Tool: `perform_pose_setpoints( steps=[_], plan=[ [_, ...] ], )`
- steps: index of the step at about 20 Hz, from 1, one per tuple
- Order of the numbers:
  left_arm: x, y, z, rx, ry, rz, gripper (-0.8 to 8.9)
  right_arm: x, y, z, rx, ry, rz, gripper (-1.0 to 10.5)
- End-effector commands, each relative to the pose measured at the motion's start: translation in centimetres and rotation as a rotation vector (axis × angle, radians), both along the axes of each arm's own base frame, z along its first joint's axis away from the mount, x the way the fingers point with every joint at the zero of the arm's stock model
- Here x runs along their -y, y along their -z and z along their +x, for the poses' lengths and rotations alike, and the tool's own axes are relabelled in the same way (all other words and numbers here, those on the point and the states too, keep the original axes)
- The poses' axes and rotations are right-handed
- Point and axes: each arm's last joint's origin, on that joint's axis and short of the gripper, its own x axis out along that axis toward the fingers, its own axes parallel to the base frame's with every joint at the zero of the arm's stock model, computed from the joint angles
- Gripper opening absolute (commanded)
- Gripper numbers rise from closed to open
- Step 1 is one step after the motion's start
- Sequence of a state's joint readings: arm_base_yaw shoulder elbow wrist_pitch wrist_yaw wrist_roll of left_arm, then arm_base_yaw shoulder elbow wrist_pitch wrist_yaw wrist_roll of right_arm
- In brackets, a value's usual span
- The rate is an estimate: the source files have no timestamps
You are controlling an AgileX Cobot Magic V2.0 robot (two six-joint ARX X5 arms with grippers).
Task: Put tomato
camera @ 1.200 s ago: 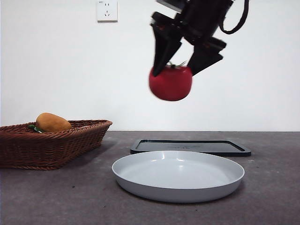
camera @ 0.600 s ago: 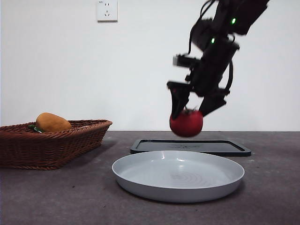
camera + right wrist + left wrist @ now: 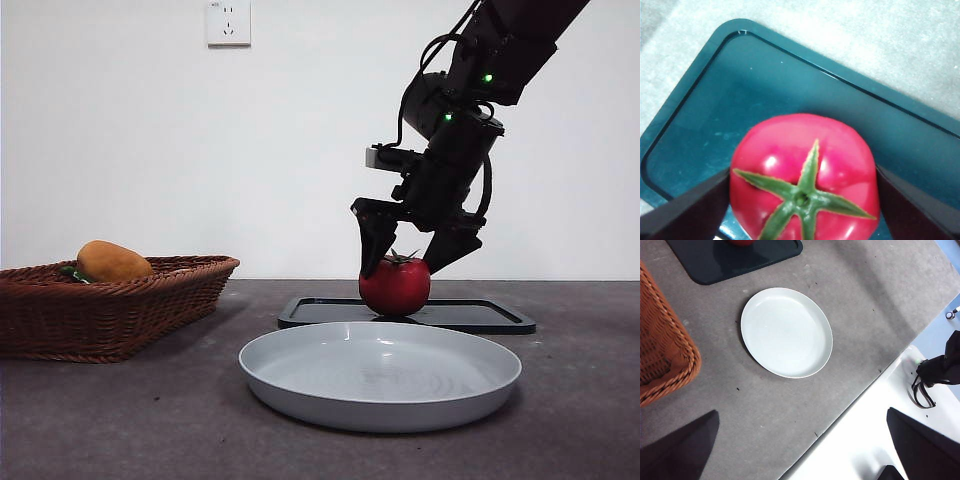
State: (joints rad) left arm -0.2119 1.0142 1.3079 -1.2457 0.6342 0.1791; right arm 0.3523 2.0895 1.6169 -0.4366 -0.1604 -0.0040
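Note:
The red tomato (image 3: pixel 395 286) with its green stem rests on the black tray (image 3: pixel 480 316) at the back of the table. My right gripper (image 3: pixel 400 270) comes down from the upper right, its jaws against both sides of the tomato. In the right wrist view the tomato (image 3: pixel 802 175) fills the space between the jaws of the right gripper (image 3: pixel 802 205), over the tray (image 3: pixel 715 100). My left gripper (image 3: pixel 802 450) is open and empty, high above the table's front. The left wrist view shows the tomato's edge (image 3: pixel 740 242) on the tray (image 3: pixel 715 262).
A white plate (image 3: pixel 380 400) lies in front of the tray and also shows in the left wrist view (image 3: pixel 786 332). A wicker basket (image 3: pixel 110 310) at the left holds an orange-brown oval fruit (image 3: pixel 113 261). The basket's corner (image 3: pixel 660 355) shows in the left wrist view.
My right gripper has carried the tomato down and away from the camera, from high above the plate to the black tray, where the tomato now rests.

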Motion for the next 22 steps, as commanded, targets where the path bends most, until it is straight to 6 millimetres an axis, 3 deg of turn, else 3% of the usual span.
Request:
perform_pose_setpoints(
  steps=[1, 6, 10, 16, 19, 22],
  plan=[
    [0.1, -0.5, 0.1, 0.028, 0.016, -0.003, 5.31, -0.4, 0.1, 0.3, -0.008, -0.011, -0.001, 5.2],
    [0.1, -0.5, 0.1, 0.028, 0.016, -0.003, 5.31, 0.0, -3.0, -0.9, 0.023, -0.008, 0.005, 5.6],
    [0.1, -0.5, 0.1, 0.027, 0.016, -0.003, 5.31, 1.1, -7.9, -3.9, 0.004, -0.029, 0.026, 5.5],
    [0.1, -0.5, 0.1, 0.027, 0.016, -0.003, 5.31, 3.9, -17.2, -12.4, 0.041, -0.061, 0.057, 5.5],
    [0.1, -0.5, 0.1, 0.027, 0.016, -0.003, 5.31, 5.4, -20.3, -16.3, 0.082, -0.062, 0.071, 5.5],
    [0.1, -0.5, 0.1, 0.027, 0.016, -0.003, 5.31, 6.9, -22.2, -20.3, 0.097, -0.064, 0.074, 5.5]
  ],
)
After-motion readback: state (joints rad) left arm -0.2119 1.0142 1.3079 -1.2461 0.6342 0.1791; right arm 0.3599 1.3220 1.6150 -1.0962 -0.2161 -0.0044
